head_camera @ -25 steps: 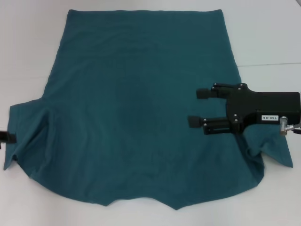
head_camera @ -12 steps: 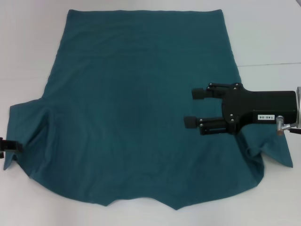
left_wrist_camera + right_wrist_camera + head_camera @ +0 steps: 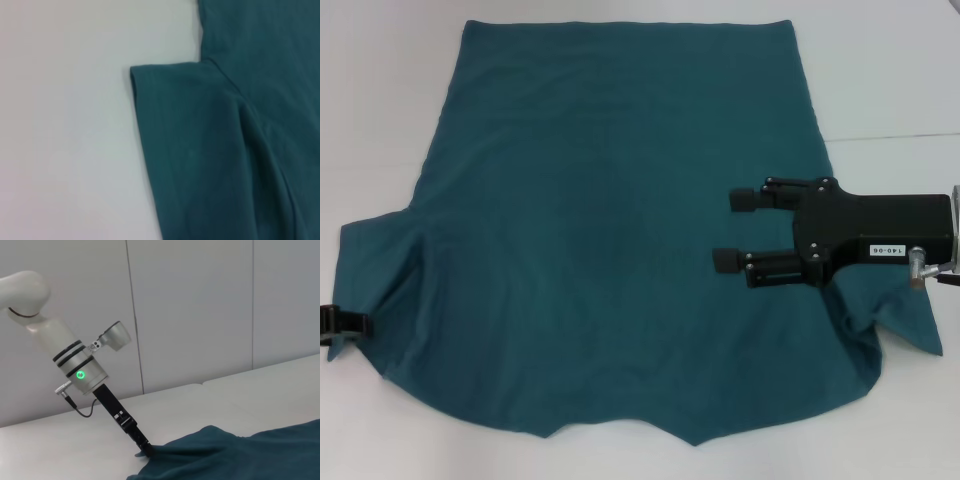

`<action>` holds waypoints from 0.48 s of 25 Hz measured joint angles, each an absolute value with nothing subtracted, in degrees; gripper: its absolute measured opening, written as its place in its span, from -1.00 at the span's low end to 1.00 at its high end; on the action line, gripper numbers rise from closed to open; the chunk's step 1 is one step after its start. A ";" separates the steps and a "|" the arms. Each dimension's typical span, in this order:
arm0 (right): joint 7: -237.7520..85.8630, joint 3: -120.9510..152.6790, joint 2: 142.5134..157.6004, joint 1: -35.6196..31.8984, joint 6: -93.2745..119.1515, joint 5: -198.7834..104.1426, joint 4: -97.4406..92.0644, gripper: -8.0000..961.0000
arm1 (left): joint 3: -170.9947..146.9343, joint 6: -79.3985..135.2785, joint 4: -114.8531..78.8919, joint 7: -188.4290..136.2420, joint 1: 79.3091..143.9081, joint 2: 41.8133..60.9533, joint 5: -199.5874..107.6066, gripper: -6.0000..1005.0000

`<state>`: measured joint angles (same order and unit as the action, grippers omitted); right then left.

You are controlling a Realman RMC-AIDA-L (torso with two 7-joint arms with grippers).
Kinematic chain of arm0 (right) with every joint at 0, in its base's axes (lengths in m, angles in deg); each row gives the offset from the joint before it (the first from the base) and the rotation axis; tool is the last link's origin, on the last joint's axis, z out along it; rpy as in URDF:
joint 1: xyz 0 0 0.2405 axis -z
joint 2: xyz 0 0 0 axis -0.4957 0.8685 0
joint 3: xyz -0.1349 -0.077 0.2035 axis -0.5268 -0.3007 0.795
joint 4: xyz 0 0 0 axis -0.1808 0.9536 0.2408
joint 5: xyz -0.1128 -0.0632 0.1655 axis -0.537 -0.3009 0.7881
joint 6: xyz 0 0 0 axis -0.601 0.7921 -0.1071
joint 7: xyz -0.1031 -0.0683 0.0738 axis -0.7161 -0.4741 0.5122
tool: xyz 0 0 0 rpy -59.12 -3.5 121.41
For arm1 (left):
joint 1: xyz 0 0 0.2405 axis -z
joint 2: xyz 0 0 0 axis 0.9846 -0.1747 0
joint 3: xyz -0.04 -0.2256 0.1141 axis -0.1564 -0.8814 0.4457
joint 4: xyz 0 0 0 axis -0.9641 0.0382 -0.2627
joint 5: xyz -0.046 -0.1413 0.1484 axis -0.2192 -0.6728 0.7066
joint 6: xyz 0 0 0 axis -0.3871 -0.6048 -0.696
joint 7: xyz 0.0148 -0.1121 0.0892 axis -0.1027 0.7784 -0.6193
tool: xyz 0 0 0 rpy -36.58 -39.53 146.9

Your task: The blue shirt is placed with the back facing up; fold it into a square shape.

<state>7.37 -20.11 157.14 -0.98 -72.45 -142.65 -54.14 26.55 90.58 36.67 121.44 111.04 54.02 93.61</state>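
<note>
The blue shirt point(image 3: 610, 230) lies spread flat on the white table, plain side up, with its hem at the far side and its sleeves near me. My right gripper point(image 3: 732, 230) is open and hovers over the shirt's right part, fingers pointing left. My left gripper point(image 3: 342, 322) is at the outer edge of the shirt's left sleeve point(image 3: 375, 280), only its tip in view. The right wrist view shows the left gripper point(image 3: 145, 450) touching the shirt's edge point(image 3: 235, 455). The left wrist view shows the left sleeve point(image 3: 200, 150) creased, with raised folds.
The white table point(image 3: 380, 100) reaches round the shirt on all sides, with a seam line point(image 3: 900, 135) at the right. The left arm point(image 3: 80, 370) slopes down to the table in front of a grey panelled wall point(image 3: 200, 305).
My left gripper has moved down at the left sleeve's outer edge. My right gripper has shifted slightly left over the shirt and stays open.
</note>
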 joint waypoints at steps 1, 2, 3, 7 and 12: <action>7.38 -20.11 157.14 -1.02 -72.45 -142.65 -54.15 0.84 | 26.60 90.38 36.67 121.50 111.16 54.18 94.24 0.19; 7.38 -20.11 157.14 -1.05 -72.45 -142.65 -54.15 0.84 | 26.61 90.23 36.67 121.53 111.25 54.29 94.82 0.19; 7.38 -20.11 157.14 -1.10 -72.46 -142.65 -54.14 0.84 | 26.62 90.14 36.67 121.55 111.30 54.36 95.17 0.18; 7.38 -20.11 157.16 -1.13 -72.48 -142.65 -54.05 0.84 | 26.62 90.14 36.69 121.54 111.31 54.41 95.43 0.15; 7.38 -20.11 157.23 -1.13 -72.53 -142.65 -53.91 0.84 | 26.62 90.79 37.23 121.21 110.99 54.41 95.46 0.11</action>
